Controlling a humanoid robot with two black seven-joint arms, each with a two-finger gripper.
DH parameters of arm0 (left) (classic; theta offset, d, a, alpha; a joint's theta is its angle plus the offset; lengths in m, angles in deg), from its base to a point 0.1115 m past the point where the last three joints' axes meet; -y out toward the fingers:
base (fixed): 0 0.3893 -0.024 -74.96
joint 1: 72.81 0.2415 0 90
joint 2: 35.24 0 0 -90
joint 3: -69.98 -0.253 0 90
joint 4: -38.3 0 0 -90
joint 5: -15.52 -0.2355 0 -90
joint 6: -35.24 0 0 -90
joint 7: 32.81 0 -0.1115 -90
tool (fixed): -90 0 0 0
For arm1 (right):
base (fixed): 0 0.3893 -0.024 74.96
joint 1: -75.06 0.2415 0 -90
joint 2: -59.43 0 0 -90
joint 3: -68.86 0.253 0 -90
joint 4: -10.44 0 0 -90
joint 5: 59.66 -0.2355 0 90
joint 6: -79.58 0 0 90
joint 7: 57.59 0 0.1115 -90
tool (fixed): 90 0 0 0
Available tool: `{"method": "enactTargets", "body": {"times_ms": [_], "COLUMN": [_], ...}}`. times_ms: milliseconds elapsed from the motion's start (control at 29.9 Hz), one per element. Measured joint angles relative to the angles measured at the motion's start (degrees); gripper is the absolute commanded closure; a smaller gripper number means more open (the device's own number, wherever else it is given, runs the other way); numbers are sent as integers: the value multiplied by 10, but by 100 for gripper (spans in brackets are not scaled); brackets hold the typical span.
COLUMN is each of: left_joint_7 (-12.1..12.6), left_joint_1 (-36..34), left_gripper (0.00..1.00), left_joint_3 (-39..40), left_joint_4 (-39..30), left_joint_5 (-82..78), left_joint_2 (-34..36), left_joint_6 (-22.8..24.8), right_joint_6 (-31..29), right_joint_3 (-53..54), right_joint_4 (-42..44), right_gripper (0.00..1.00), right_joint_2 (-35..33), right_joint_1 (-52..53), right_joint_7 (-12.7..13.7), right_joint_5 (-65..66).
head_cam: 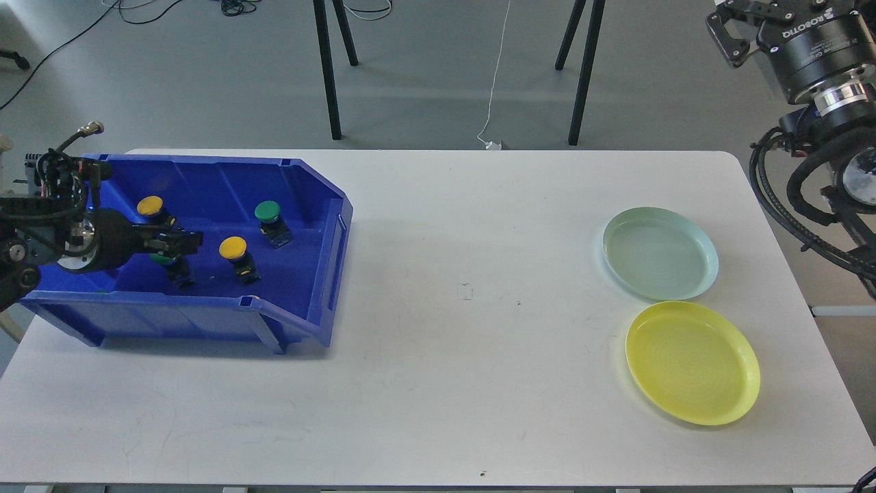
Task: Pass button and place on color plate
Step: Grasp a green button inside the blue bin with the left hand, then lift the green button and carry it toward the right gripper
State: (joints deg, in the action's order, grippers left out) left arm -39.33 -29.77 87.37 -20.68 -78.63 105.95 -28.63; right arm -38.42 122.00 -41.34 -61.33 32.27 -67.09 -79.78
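Note:
A blue bin (171, 320) at the table's left holds several push buttons: a yellow one (150, 205) at the back left, a green one (267, 211) at the back right and a yellow one (233, 247) in the middle. A second green button (180, 271) is mostly hidden under my left gripper (183, 242), which reaches into the bin from the left, just above it. Its dark fingers overlap, so I cannot tell their gap. My right gripper (729, 31) hangs high at the top right, partly cut off. A pale green plate (660, 253) and a yellow plate (691, 361) lie at the right.
The white table (452, 383) is bare between the bin and the plates. Black stand legs (328, 75) and a white cable (496, 82) are on the floor behind the table. The right arm's cables (787, 205) hang beside the table's right edge.

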Motion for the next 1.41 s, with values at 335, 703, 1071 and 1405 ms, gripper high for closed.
{"method": "enactTargets", "body": {"times_ms": [335, 703, 1071, 1405], "left_joint_7": [0, -2, -8, -22], "left_joint_1": [3, 3, -2, -9], "left_gripper": [23, 47, 61, 60], "left_joint_3": [-23, -37, -35, -7], "left_joint_4": [31, 32, 29, -22], "left_joint_5": [-5, -5, 0, 5], "left_joint_2": [-2, -2, -1, 46], "left_joint_6": [1, -3, -3, 7], "right_joint_6": [0, 0, 0, 0], "right_joint_3": [-1, -1, -1, 0], "right_joint_4": [0, 1, 3, 3], "right_gripper": [0, 0, 0, 0], "right_joint_2": [0, 1, 1, 2], "right_joint_1": [-1, -1, -1, 1], "right_joint_7": [0, 0, 0, 0], "right_joint_5": [0, 0, 12, 12]}}
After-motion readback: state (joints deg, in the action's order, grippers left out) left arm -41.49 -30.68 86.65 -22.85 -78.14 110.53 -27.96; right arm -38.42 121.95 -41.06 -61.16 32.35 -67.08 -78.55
